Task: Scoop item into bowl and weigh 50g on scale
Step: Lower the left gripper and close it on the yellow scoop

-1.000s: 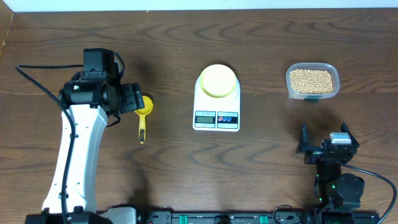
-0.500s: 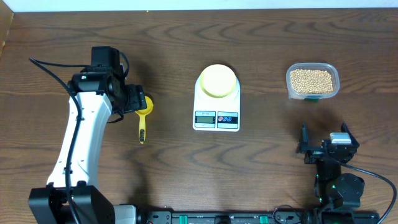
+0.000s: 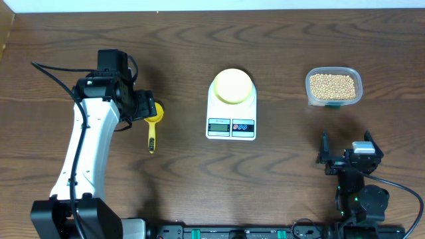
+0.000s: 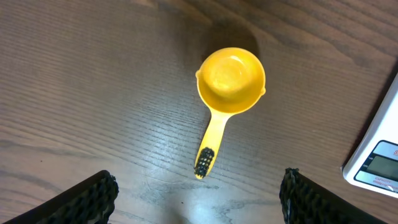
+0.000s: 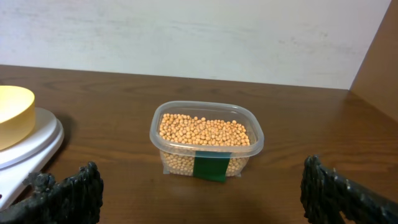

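Note:
A pale yellow-green bowl [image 3: 232,86] sits on the white scale [image 3: 231,126] at the table's middle; both show at the left edge of the right wrist view, the bowl [image 5: 12,115] on the scale [image 5: 34,146]. Tan beans [image 3: 332,85] fill a clear tub [image 3: 355,93] at the right, also in the right wrist view [image 5: 205,130]. My left gripper [image 3: 143,105] is open above the empty yellow scoop [image 4: 231,79], its fingers [image 4: 199,202] spread either side of the handle's end and not touching it. My right gripper [image 5: 202,199] is open and empty, near the front edge [image 3: 346,149], facing the tub [image 5: 207,163].
The scoop [image 3: 152,133] lies on the table left of the scale, handle toward the front. A corner of the scale with its display [image 4: 379,158] shows at the right of the left wrist view. A white wall stands behind the table.
The left arm came down a little in the first half second, its gripper staying over the scoop, then held still. The right arm has not moved.

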Available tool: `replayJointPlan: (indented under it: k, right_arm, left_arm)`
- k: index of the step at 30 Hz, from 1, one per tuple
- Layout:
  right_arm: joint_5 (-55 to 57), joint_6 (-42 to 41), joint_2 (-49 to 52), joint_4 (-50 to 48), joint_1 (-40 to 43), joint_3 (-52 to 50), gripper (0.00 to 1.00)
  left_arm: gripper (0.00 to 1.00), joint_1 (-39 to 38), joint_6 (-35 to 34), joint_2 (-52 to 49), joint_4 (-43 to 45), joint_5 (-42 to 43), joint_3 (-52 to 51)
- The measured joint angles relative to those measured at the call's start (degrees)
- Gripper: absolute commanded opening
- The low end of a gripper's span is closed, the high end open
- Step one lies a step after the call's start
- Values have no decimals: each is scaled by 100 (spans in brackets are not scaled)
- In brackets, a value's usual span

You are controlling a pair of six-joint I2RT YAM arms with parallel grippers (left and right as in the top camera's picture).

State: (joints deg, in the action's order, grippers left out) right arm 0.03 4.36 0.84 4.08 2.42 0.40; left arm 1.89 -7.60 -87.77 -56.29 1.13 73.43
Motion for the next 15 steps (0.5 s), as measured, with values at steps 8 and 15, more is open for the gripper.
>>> replayJointPlan:
  k: [8,15]
  right_arm:
    - [0,0,0,-2,0,0,99]
    - [0,-2,0,0,0,0,99]
  left_arm:
    - [86,0,0,0,127,0,0]
    - [86,0,0,-9,243,0,0]
